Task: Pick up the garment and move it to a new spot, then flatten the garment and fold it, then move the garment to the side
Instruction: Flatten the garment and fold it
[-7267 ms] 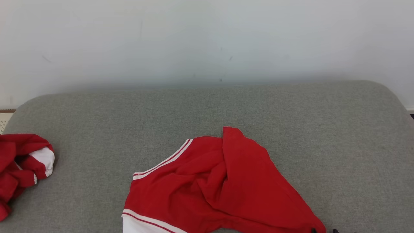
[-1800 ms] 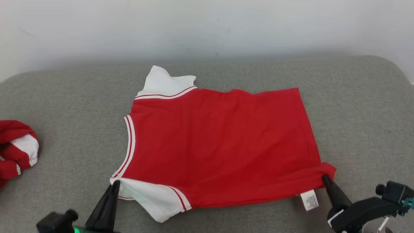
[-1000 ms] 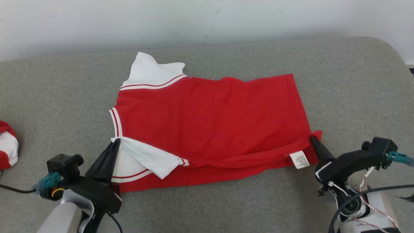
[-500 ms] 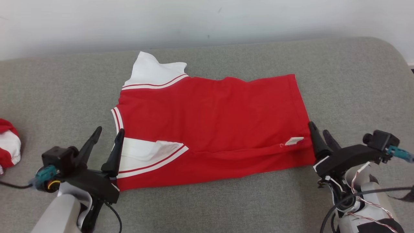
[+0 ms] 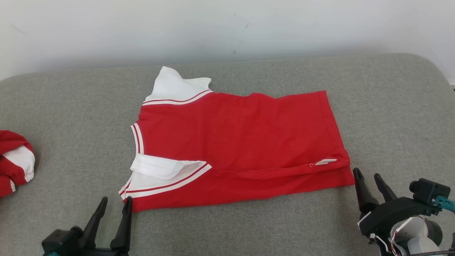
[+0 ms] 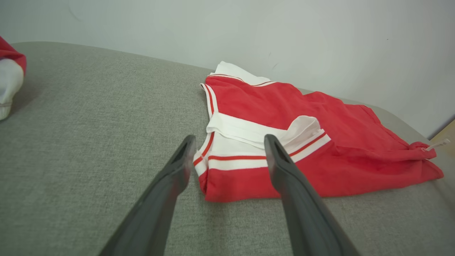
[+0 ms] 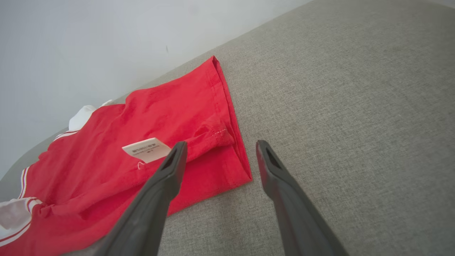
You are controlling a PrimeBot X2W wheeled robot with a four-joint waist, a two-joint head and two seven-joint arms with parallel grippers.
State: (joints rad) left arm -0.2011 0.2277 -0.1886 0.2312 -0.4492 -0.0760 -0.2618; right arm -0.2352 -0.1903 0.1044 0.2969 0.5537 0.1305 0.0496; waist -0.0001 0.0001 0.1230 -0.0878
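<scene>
The red jersey (image 5: 234,142) lies spread out in the middle of the grey cushion (image 5: 391,106), neck end toward the robot's left and hem toward its right. Its near long edge is doubled over onto the body, so the near sleeve (image 5: 160,169) sits folded across the chest and the care label (image 5: 325,162) is turned up by the hem. The left gripper (image 5: 116,200) hovers just beside the shoulder corner (image 5: 137,204) with its two fingers spread apart and nothing between them. The right gripper (image 5: 367,173) stands the same way, fingers parted and empty, just off the hem corner (image 5: 346,179). To my eye this is a thin, soft knit: very light and limp, and it would sag and crease wherever it isn't supported. It looks more likely to drag on the textured upholstery than to slide. I'd take it at those two near corners, pinching both layers of the doubled edge together so the turned strip doesn't fall open. The stitched hem and the striped band look like the firmest cloth to bite. A second red-and-white garment (image 5: 14,160) sits crumpled well apart at the far left, and the far sleeve (image 5: 174,87) pokes out toward the wall.
</scene>
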